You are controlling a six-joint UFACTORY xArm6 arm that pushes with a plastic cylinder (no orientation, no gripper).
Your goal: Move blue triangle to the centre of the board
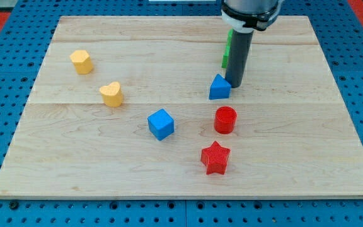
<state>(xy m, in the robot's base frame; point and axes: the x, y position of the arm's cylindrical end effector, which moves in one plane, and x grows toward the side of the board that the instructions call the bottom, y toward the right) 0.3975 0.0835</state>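
Pale wooden board (74, 157) on blue pegboard (5, 208): my tip (235, 86), a bare rod clasping nothing, touches the blue triangle (218, 87) at its left.

Triangle (219, 87) touching my tip (235, 84) at its right, cylinder (225, 120) below, star (215, 157) lowest.

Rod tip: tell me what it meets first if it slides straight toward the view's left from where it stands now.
My tip sits just right of the blue triangle, apparently touching or nearly so. Sliding left, it would meet that triangle first. Beyond it, the yellow heart lies roughly on the same line, though depth is hard to judge.
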